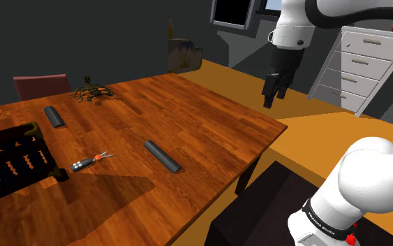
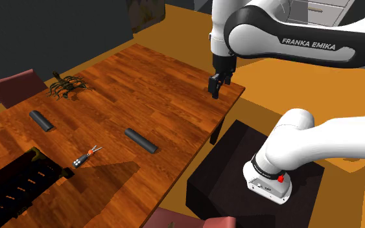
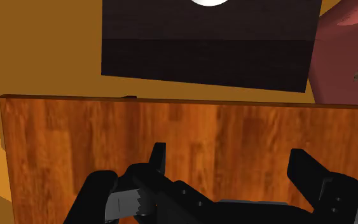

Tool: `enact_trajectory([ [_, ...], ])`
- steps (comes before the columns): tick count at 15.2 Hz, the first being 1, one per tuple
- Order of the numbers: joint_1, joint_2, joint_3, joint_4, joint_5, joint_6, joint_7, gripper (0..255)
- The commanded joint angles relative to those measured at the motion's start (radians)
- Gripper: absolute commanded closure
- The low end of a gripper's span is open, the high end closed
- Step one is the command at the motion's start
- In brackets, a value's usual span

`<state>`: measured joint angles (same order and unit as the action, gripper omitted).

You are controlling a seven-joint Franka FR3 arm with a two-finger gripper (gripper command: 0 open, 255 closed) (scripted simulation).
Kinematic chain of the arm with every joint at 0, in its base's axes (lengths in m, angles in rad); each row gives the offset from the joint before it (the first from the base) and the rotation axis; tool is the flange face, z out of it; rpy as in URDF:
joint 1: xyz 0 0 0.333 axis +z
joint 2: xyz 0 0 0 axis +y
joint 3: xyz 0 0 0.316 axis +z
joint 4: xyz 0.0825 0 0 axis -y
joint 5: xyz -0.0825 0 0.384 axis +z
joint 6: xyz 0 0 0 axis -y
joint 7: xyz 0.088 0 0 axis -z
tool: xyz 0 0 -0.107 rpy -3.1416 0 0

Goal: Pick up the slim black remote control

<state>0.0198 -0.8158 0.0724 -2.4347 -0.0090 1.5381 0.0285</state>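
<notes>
Claw hangs released, jaws spread, over a corner of the tabletop; the slim dark remote lies mid-tabletop, well apart.

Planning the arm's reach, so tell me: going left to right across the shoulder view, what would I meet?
Black crate → shorter dark bar → small keyring tool → slim black remote → open gripper → white drawers.

The tool hangs over the counter at its right-hand corner, touching nothing. The remote lies flat near the counter's middle, well apart from it. A shorter dark bar lies off to the left. A small silver gadget sits between them, just beside a black crate.
</notes>
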Motion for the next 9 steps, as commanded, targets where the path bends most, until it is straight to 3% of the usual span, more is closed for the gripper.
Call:
enact_trajectory([
  [1, 0.000, 0.000, 0.000, 0.000, 0.000, 0.000, 0.000, 0],
  [9, 0.036, 0.178, 0.100, -0.043, 0.097, 0.244, 0.116, 0],
])
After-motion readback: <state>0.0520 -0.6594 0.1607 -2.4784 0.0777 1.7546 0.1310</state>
